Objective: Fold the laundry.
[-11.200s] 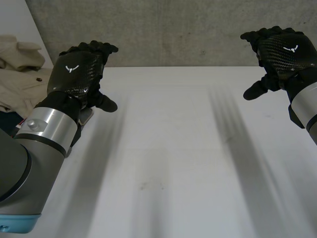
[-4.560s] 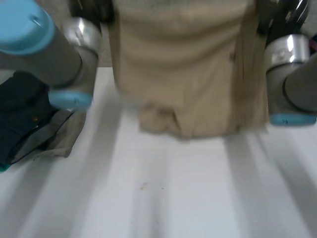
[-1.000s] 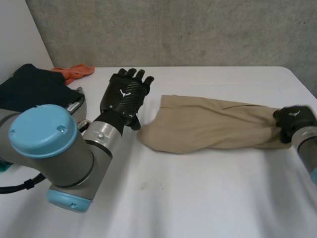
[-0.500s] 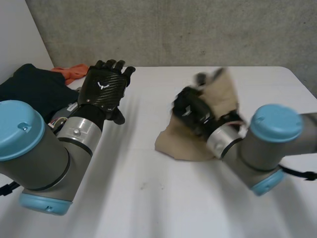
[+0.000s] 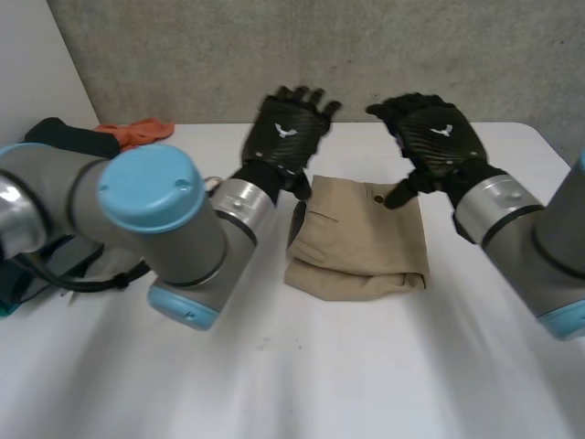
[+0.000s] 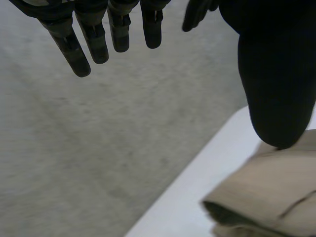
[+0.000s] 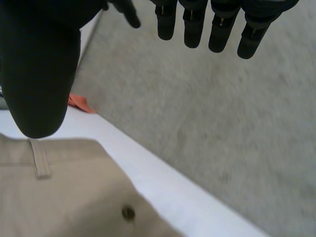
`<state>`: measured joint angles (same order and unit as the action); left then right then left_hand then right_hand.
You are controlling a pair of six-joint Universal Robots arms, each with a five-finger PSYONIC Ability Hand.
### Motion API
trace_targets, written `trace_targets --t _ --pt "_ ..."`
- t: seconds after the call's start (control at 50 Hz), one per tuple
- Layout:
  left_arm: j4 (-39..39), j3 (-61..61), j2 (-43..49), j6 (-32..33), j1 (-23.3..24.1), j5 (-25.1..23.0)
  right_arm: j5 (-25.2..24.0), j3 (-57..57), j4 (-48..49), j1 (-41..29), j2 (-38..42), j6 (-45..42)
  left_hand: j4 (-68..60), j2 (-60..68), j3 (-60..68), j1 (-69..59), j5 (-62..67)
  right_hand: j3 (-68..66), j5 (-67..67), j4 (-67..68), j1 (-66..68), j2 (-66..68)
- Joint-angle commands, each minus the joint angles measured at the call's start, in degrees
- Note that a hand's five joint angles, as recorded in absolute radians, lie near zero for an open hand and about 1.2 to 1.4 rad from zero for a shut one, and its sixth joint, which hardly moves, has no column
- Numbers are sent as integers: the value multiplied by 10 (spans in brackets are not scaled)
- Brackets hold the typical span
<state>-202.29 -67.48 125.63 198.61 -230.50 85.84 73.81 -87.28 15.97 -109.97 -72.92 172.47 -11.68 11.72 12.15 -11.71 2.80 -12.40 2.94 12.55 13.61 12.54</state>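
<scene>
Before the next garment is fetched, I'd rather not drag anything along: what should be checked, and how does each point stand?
1. Left hand open, holding nothing: ok.
2. Right hand open, holding nothing: ok.
3. Trousers folded, lying on the table: ok.
4. Hands off the trousers: cannot tell; both thumbs hang close over the far edge.
5. More laundry in sight, a dark garment and an orange cloth beside the left arm: ok.
</scene>
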Motion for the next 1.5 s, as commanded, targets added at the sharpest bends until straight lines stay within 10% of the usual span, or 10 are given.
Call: trace_targets --t 0.02,0.64,1.0,1.5 --pt "124 159 124 -34 19 -41 0 45 -91 35 60 -3 16 -17 -21 17 -28 24 -29 -26 -36 -25" --pt "407 370 281 -7 -7 15 -1 211 -216 34 292 -127 -12 12 8 -12 1 24 -29 -26 -36 -25" --pt "341 185 48 -2 4 9 84 41 -80 54 54 32 17 -17 -21 17 -28 24 -29 -26 -36 -25" --pt "189 -168 -182 -54 -15 -110 11 -33 -57 35 177 97 17 -17 -21 17 -28 24 -29 -26 -36 -25"
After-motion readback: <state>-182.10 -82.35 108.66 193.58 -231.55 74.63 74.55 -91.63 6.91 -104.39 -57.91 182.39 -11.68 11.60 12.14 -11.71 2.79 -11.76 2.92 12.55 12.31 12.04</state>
